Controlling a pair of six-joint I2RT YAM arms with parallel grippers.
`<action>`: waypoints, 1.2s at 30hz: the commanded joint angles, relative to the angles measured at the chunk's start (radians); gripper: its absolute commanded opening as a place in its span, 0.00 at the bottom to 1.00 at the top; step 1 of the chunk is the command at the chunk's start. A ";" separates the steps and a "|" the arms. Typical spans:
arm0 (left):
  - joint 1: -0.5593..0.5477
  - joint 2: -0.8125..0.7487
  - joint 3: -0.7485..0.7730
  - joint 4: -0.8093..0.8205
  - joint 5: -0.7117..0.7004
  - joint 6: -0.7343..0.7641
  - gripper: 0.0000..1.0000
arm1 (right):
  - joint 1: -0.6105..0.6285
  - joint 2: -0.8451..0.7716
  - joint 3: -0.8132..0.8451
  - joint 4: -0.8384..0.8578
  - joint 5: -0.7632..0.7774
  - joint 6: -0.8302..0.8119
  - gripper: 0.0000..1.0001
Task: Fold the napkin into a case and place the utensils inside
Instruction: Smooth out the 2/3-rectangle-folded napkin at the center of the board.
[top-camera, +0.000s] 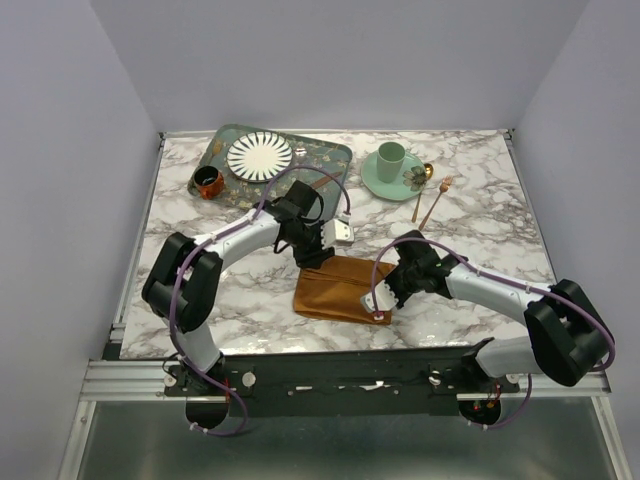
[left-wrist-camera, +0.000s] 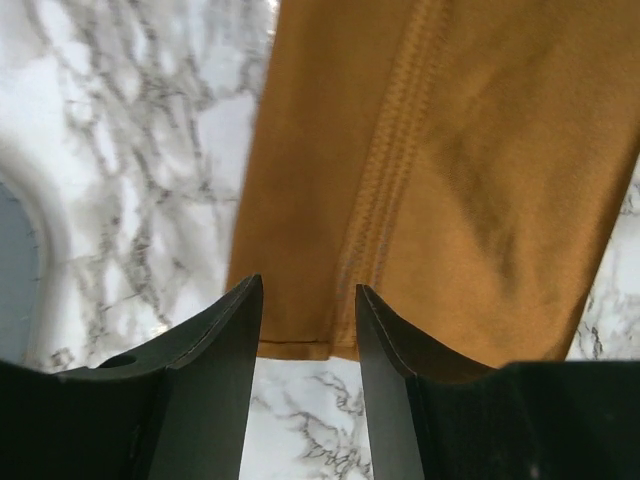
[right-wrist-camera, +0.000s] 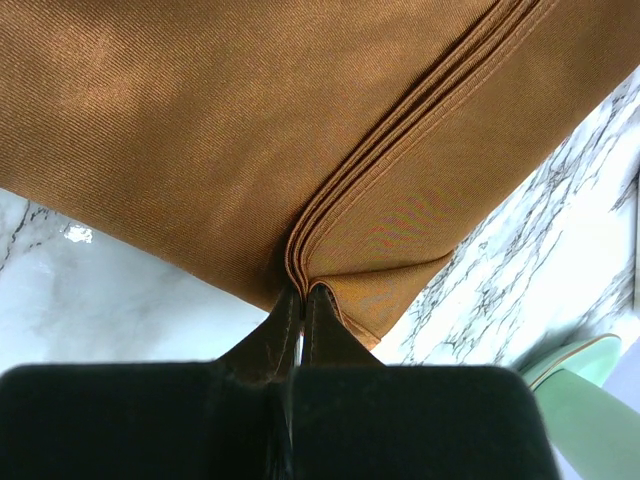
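Observation:
The rust-orange napkin (top-camera: 335, 288) lies folded into a rectangle on the marble between the two arms. My left gripper (top-camera: 320, 254) hovers over its far left corner. In the left wrist view it (left-wrist-camera: 308, 292) is open, with the cloth's hem (left-wrist-camera: 300, 345) just beyond the tips and nothing gripped. My right gripper (top-camera: 387, 299) is at the napkin's right edge. In the right wrist view it (right-wrist-camera: 303, 290) is shut on the stacked fold layers (right-wrist-camera: 330, 225). A copper fork (top-camera: 436, 203) and spoon (top-camera: 421, 190) lie at the far right, away from both grippers.
A patterned green tray (top-camera: 335, 158) at the back holds a striped plate (top-camera: 260, 155). A thin copper piece (top-camera: 319, 182) lies at its front edge. A brown mug (top-camera: 208, 182) stands on the left end of the tray. A green cup (top-camera: 390, 156) sits on a saucer (top-camera: 376, 181).

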 joint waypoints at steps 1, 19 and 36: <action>-0.027 -0.029 -0.064 0.001 -0.010 0.112 0.53 | 0.001 -0.011 -0.006 0.005 -0.030 -0.033 0.01; -0.062 0.066 -0.073 0.004 -0.114 0.196 0.52 | 0.001 -0.016 -0.006 -0.003 -0.031 -0.037 0.01; -0.064 0.004 -0.066 -0.049 -0.101 0.193 0.36 | 0.001 -0.034 0.026 -0.029 -0.030 -0.012 0.01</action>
